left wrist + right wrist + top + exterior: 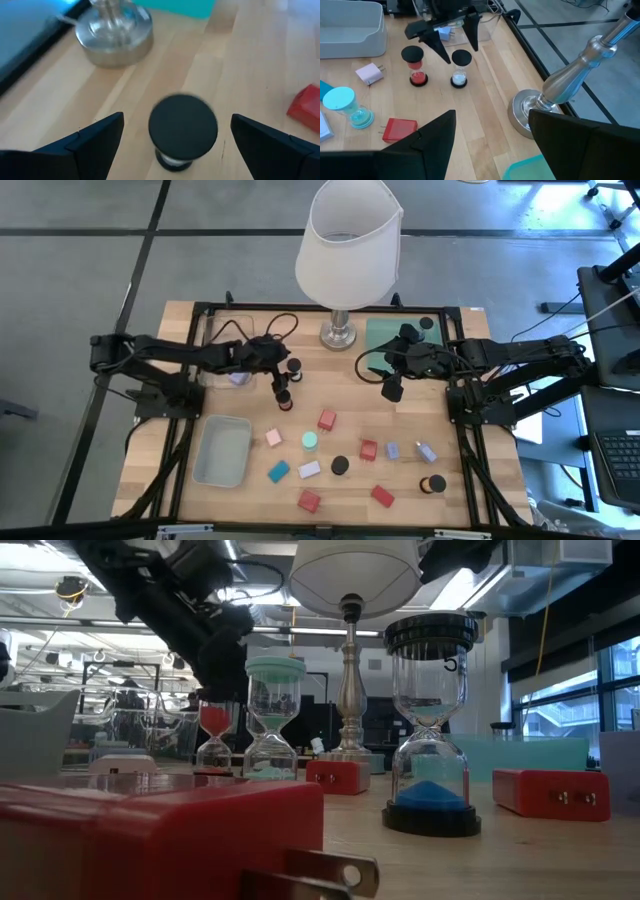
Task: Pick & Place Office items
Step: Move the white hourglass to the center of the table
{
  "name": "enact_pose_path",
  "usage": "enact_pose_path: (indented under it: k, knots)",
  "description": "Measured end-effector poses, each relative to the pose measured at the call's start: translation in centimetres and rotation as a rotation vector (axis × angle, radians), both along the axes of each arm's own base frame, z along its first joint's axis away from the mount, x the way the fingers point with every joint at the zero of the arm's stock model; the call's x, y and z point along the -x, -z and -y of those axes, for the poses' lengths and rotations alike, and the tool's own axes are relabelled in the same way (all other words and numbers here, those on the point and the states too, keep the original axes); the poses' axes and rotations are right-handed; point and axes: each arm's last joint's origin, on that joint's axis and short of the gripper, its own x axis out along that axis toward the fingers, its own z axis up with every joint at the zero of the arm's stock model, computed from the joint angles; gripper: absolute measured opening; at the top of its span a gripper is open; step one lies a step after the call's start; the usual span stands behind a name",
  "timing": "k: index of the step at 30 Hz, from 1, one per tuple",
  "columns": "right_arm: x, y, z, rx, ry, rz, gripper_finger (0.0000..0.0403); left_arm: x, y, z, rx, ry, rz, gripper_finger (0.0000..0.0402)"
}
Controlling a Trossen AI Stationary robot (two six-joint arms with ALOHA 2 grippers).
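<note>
Your left gripper hangs spread wide over two black-capped glass sand timers beside the lamp base. Your right gripper hovers released too; boxy red plug adapters sit mid-table.

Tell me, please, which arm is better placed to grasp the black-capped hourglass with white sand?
Left: the open left gripper hovers right over the black-capped white-sand hourglass, fingers either side. The right gripper waits farther off.

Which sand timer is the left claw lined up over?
The black-capped timer with white sand, standing upright beside the red-sand timer. The open left claw straddles its black cap; the mint and blue-sand timers stand farther off.
</note>
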Motion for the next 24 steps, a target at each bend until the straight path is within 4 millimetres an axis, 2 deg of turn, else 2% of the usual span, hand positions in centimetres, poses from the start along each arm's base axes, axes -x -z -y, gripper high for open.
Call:
enact_pose_path:
  k: [5, 15, 19, 24]
  knots:
    - [0.0, 0.0, 0.0, 0.0, 0.0, 0.0, 0.0253, -0.4, 0.9, -0.5, 0.014, -0.003, -0.02, 0.0366]
    - [0.0, 0.0, 0.0, 0.0, 0.0, 0.0, 0.0253, -0.3, 1.0, -1.3, 0.044, -0.025, 0.002, 0.0359]
    - [0.0, 0.0, 0.0, 0.0, 0.0, 0.0, 0.0253, -0.3, 0.9, -1.3, 0.032, -0.028, 0.004, 0.0323]
    - [0.0, 0.0, 0.0, 0.0, 0.0, 0.0, 0.0253, -0.4, 0.9, -1.4, 0.026, -0.024, 0.012, 0.0252]
